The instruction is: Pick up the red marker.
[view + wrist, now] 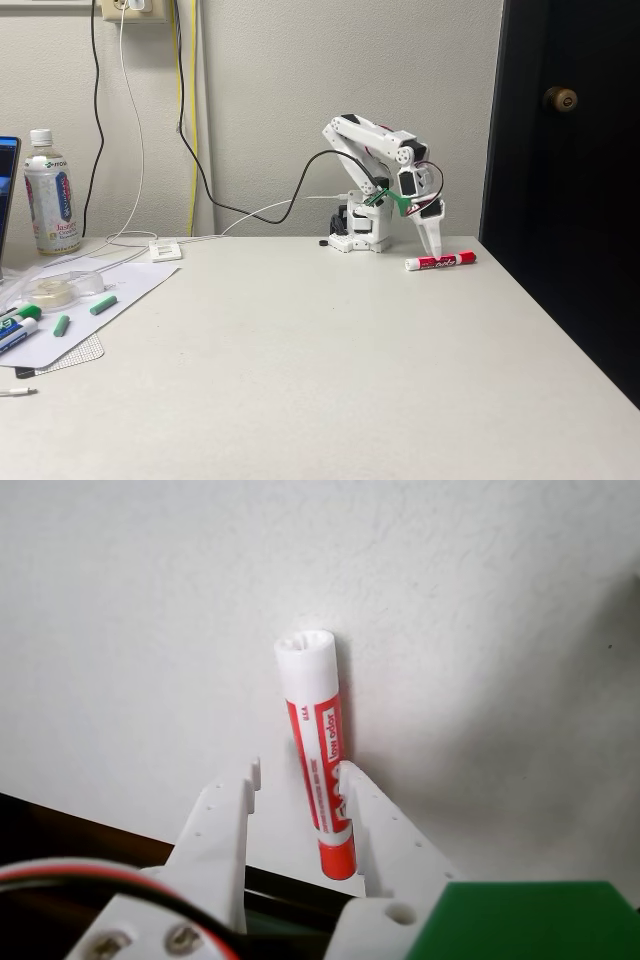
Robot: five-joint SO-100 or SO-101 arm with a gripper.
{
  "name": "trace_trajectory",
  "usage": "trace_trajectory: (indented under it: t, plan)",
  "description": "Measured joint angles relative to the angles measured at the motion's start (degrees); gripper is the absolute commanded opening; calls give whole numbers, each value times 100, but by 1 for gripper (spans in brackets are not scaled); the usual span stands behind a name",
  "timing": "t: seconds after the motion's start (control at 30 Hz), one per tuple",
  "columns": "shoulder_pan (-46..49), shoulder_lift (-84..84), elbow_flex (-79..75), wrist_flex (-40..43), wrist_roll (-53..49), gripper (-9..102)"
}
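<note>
Wrist view: red marker (318,760) between hand (300,780) fingers.

Bottle (51,191), green caps (103,305), door knob (560,99)

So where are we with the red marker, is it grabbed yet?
Not yet. Done: the arm has reached the red marker and the gripper is down at the table. In hand: its open fingers straddle the marker, one finger right against it, the other apart. The marker lies flat on the table in the fixed view. Left: close, then lift.
</note>
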Motion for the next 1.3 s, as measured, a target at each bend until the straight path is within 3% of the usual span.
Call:
trace_trajectory:
  t: [0.87, 1.3]
  plan:
    - [62, -193, 316, -615, -220, 18]
    - [88, -325, 316, -729, -255, 6]
